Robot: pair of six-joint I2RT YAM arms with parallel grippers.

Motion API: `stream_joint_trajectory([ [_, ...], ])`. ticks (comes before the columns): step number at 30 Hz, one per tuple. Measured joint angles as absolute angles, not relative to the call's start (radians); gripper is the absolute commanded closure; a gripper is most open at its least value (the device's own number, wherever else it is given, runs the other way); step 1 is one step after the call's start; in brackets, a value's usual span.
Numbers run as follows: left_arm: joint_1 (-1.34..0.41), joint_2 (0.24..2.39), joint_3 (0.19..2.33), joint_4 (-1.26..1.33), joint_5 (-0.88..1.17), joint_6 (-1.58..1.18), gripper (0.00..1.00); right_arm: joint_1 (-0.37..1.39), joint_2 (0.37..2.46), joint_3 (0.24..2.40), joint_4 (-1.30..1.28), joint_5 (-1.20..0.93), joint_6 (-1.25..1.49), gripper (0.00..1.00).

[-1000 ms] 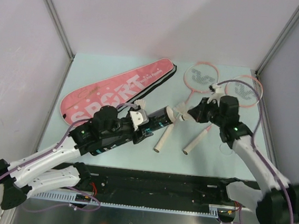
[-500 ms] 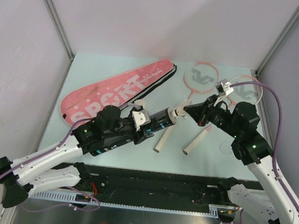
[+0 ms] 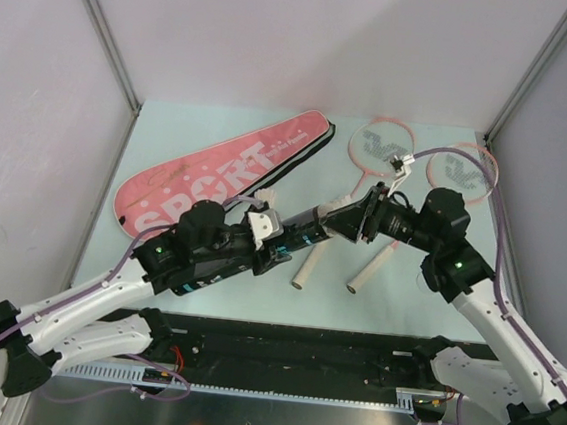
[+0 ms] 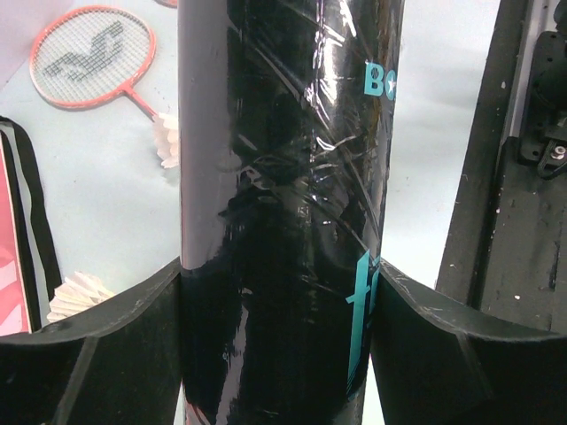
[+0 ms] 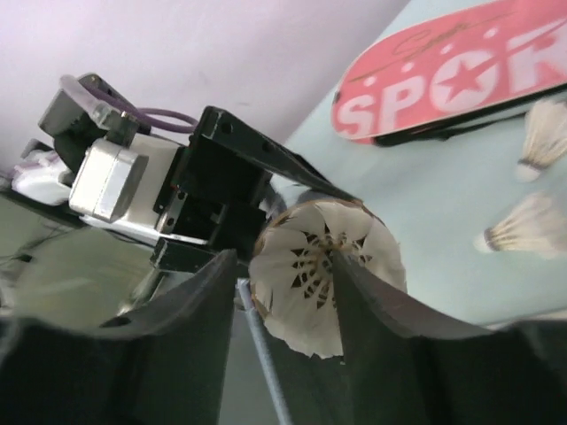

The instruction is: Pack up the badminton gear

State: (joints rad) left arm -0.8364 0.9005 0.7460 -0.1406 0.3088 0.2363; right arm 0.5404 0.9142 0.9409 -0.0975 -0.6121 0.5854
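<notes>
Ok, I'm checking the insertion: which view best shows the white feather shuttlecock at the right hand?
Right wrist: the white feather shuttlecock fills the middle, released by the right hand at the mouth of the long black tube. Top external hides it behind that hand; in left wrist the tube blocks it.

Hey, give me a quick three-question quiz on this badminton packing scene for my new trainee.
1. True or false: the left gripper is shut on the black tube.
2. What does the right gripper hold? A racket handle, B shuttlecock, C nothing.
3. How many rackets show in the top view?
Key: 1 true. 2 C. 3 two.
</notes>
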Motion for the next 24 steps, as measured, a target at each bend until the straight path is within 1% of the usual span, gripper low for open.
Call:
stream_joint_trajectory([
  [2, -0.836, 0.888, 0.746, -0.141, 0.315, 0.236, 0.8, 0.54, 0.922, 0.879, 0.001, -0.646, 0.669, 0.36],
  [4, -0.836, 0.876, 0.746, -0.145, 0.319, 0.236, 0.8, 0.532, 0.926, 0.817, 0.088, -0.673, 0.754, 0.34],
  [7, -0.836, 0.873, 0.741, -0.167, 0.321, 0.236, 0.8, 0.525, 0.943, 0.725, 0.283, -0.71, 0.908, 0.36],
  [10, -0.836, 0.873, 0.738, -0.174, 0.321, 0.236, 0.8, 0.525, 0.986, 0.69, 0.429, -0.736, 1.017, 0.31],
  [12, -0.836, 0.871, 0.738, -0.175, 0.321, 0.236, 0.8, 0.526, 0.992, 0.685, 0.471, -0.745, 1.048, 0.31],
  [13, -0.836, 0.87, 0.738, -0.17, 0.322, 0.236, 0.8, 0.519, 0.986, 0.685, 0.479, -0.749, 1.053, 0.3],
  [14, -0.836, 0.868, 0.738, -0.165, 0.322, 0.235, 0.8, 0.509, 0.971, 0.686, 0.473, -0.754, 1.039, 0.26],
  [15, -0.836, 0.866, 0.738, -0.159, 0.321, 0.235, 0.8, 0.493, 0.949, 0.688, 0.447, -0.754, 1.019, 0.24],
  [17, -0.836, 0.864, 0.738, -0.152, 0.31, 0.235, 0.8, 0.435, 0.884, 0.69, 0.374, -0.74, 0.967, 0.22],
  [21, -0.837, 0.863, 0.738, -0.144, 0.233, 0.234, 0.78, 0.228, 0.76, 0.709, 0.216, -0.651, 0.858, 0.17],
  [23, -0.837, 0.863, 0.738, -0.144, 0.186, 0.228, 0.77, 0.173, 0.758, 0.736, 0.159, -0.567, 0.833, 0.05],
  [24, -0.836, 0.863, 0.738, -0.144, 0.167, 0.225, 0.77, 0.169, 0.78, 0.749, 0.13, -0.512, 0.827, 0.05],
])
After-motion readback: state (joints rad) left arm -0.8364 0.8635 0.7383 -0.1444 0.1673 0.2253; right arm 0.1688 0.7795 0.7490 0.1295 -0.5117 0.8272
